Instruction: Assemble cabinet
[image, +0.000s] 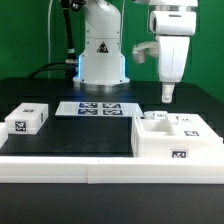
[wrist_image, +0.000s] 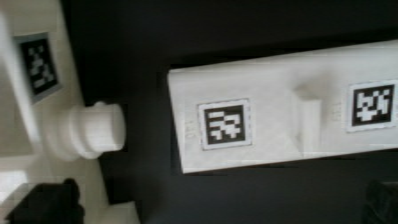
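**Exterior view.** The arm is cut off by the top edge, upper right of the frame. The hand is too small to tell whether its jaws stand apart or together. At lower right, the cabinet body hides most of its interior behind its near wall. Tag patterns on the marker board, centre frame, are too small to read.

**Wrist view.** The whole picture is blurred. The tagged panel runs past the frame edge. A second tagged part is cut off, its tag whole. A dark shape at a corner cannot be identified.
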